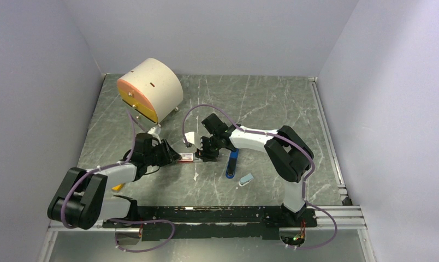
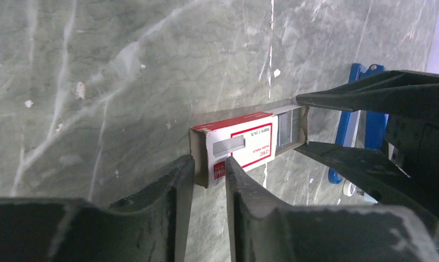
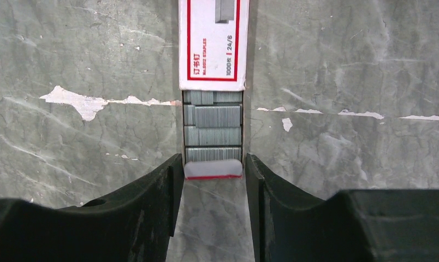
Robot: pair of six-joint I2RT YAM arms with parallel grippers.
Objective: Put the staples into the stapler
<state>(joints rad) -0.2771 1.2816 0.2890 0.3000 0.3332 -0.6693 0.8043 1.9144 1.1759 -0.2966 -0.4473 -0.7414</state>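
A small red-and-white box [image 1: 187,157] lies on the table between my two grippers. My left gripper [image 2: 209,161] is closing on the sleeve end of the box [image 2: 239,144]. My right gripper [image 3: 213,161] is part open at the sides of the box's inner tray [image 3: 213,169], which is slid partly out. The staples [image 3: 212,125] show as grey silvery strips in the open tray, and also in the left wrist view [image 2: 291,128]. The stapler [image 1: 232,162], blue and black, lies on the table just right of my right gripper [image 1: 202,154]; it also shows in the left wrist view [image 2: 348,136].
A short light-blue and white oblong piece [image 1: 245,179] lies near the stapler's near end. A large cream cylinder with an orange face [image 1: 152,90] stands at the back left. White walls enclose the marbled table [image 1: 272,103].
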